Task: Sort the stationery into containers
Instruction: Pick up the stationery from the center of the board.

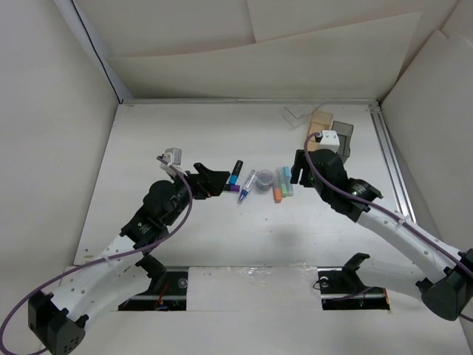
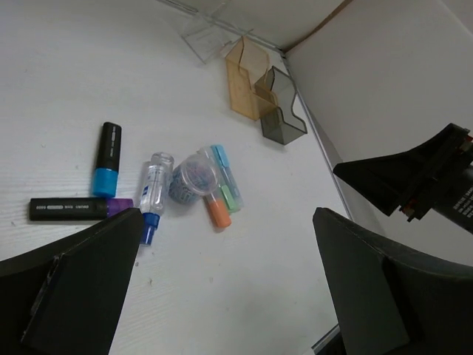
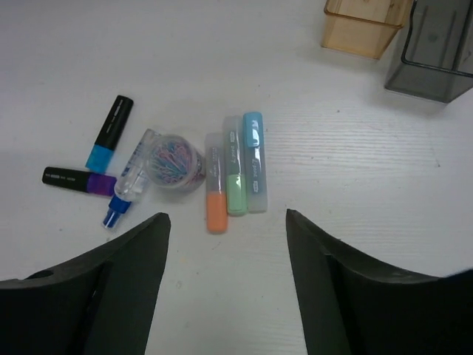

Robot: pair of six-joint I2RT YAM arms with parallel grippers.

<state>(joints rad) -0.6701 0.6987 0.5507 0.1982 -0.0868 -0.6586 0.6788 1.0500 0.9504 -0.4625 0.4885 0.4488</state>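
Note:
The stationery lies in a cluster mid-table: a black marker with a teal band (image 1: 236, 174), a purple-tipped marker (image 1: 232, 188), a blue-white pen (image 1: 247, 184), and orange (image 3: 216, 196), green (image 3: 235, 181) and pale-blue (image 3: 253, 159) sticks side by side. The containers stand at the back right: a clear plastic one (image 2: 207, 37), a tan box (image 1: 319, 123) and a dark grey box (image 1: 341, 134). My left gripper (image 1: 214, 180) hangs open just left of the markers, holding nothing. My right gripper (image 3: 228, 229) is open and empty above the table, just right of the sticks.
A small round clear tub of coloured paper clips (image 3: 175, 161) sits between the pen and the orange stick. A metal rail (image 1: 392, 163) runs along the table's right side. White walls close in the back and both sides.

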